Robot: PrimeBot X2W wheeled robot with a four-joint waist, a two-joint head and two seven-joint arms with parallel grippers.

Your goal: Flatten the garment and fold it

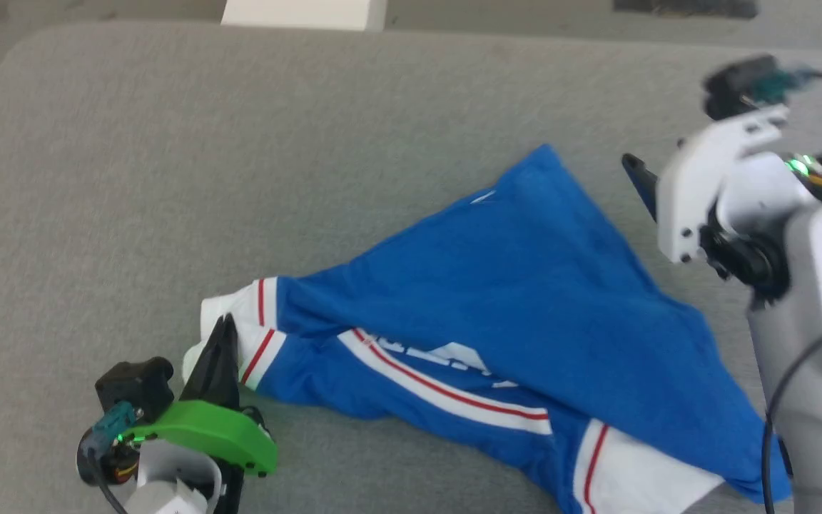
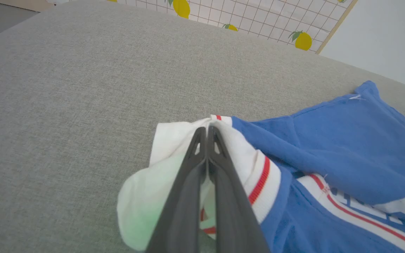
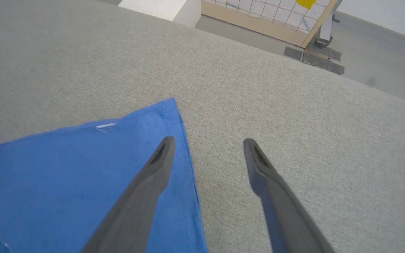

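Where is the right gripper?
The right gripper hovers open by the garment, at its far blue corner on head view's right: one finger over its edge, the other over grey surface.

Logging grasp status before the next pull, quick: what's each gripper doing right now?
Left gripper: closed on a white sleeve of the garment.
Right gripper: open, holding nothing, by the garment's blue edge.

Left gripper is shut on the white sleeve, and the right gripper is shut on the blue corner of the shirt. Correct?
Not quite. The right gripper is open: the right wrist view shows its fingers apart, one over the blue corner of the garment, one over bare grey surface. The left gripper is shut on the white sleeve, as you said.
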